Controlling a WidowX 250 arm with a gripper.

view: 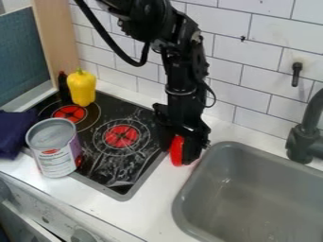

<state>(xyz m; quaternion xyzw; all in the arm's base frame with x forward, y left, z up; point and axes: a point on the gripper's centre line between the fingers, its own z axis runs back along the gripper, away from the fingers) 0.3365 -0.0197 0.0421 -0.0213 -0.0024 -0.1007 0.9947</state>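
Red object [177, 152] pinched by fingers [192, 152], between stove [107, 158] and sink [182, 203], yellow pepper [82, 89] behind can [58, 158]

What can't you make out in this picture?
In the camera view:
- Red object: partly covered by the gripper, so its full shape is hidden.
- Dark item: partly behind the yellow pepper.
- Can: its finest print is too small to read.
- Dark blue cloth: cut off by the left edge.
- Faucet: cut off by the right edge.
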